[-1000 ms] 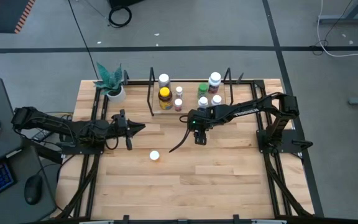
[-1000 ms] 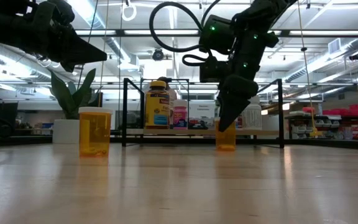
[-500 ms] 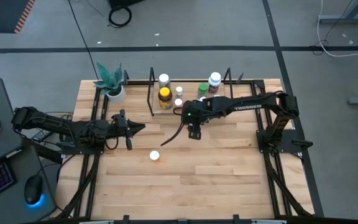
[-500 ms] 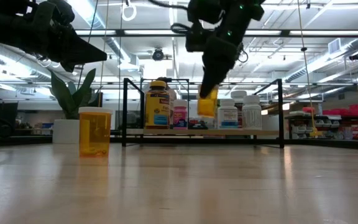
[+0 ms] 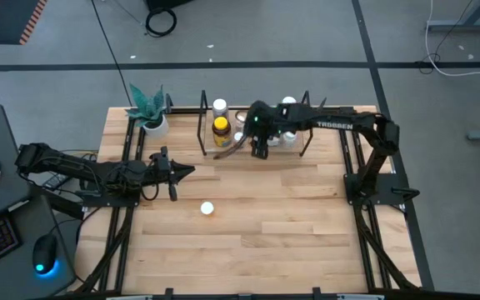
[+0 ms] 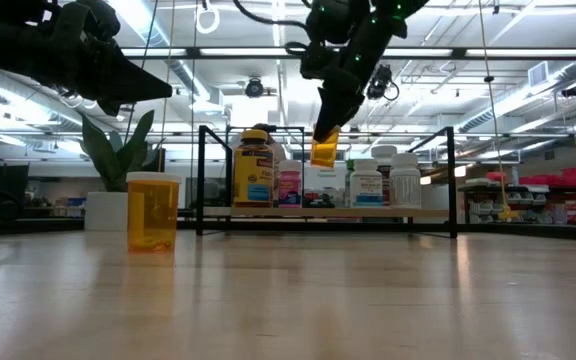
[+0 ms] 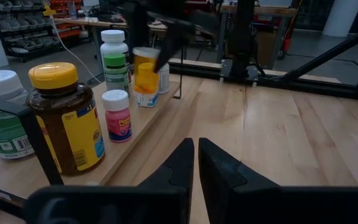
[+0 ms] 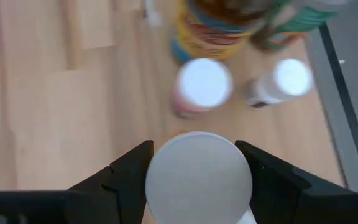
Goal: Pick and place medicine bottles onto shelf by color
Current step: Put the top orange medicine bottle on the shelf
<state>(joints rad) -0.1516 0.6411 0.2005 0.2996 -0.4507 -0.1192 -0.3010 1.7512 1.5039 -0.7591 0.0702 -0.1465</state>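
Note:
My right gripper [image 5: 259,147] is shut on an orange medicine bottle [image 6: 325,150] with a white cap, holding it in the air at the front of the shelf [image 6: 328,212]. On the shelf stand an amber bottle with a yellow lid [image 7: 64,118], a pink one [image 7: 117,115] with a white cap and several white-capped ones [image 6: 368,182]. Another orange bottle [image 6: 153,212] stands on its base on the table, its white cap [image 5: 207,208] up. My left gripper [image 5: 192,172] waits shut above the table's left side, pointing level toward the right. My right gripper pinches the orange bottle at its white cap [image 8: 199,177], one finger [image 8: 126,171] on each side. The fingers slant down from above, from the table's right. The bottle hangs below them, slightly tilted, lifted clear of table and shelf.
A potted plant [image 5: 148,112] stands at the far left corner beside the shelf. Black rails [image 5: 127,150] run along the table's left and right sides. The near half of the wooden table [image 5: 290,242] is bare wood.
My right gripper has risen and swung toward the far edge and the shelf, keeping its hold. The orange bottle, which stood on the table in front of the shelf, is now lifted clear, higher than the bottles on the shelf.

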